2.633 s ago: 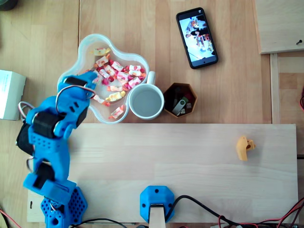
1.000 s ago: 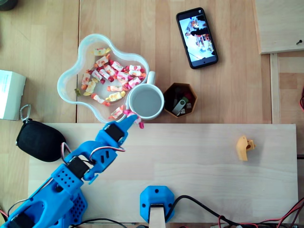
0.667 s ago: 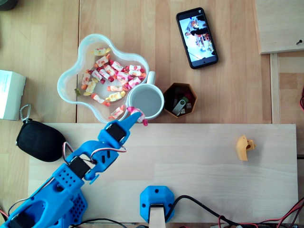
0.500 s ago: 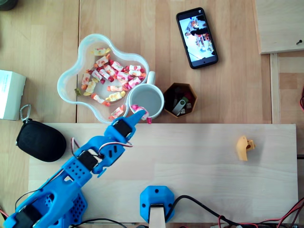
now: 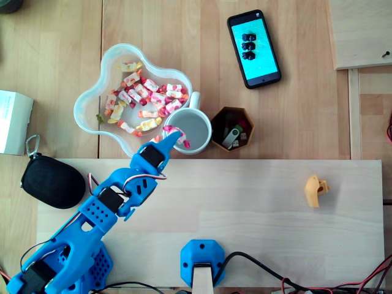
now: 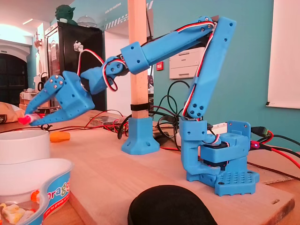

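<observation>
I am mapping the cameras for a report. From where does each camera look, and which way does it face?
Overhead view: above the table, facing straight down; shows the whole blue arm, its tool holding a wrapped candy over the mug's rim.
Fixed view: low, near the bowl, facing sideways across the table; shows the blue arm from base to tool.
Shared: blue arm, tool, wrapped candy, mug, bowl, black pouch.

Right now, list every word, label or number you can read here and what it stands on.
"orag": part of a blue word on the bowl's wall; the rest is cut off.
Phone screen: dark marks, too small to read.
Red wall sign: too blurred.
Candy in the gripper: wrapper print unreadable.
</observation>
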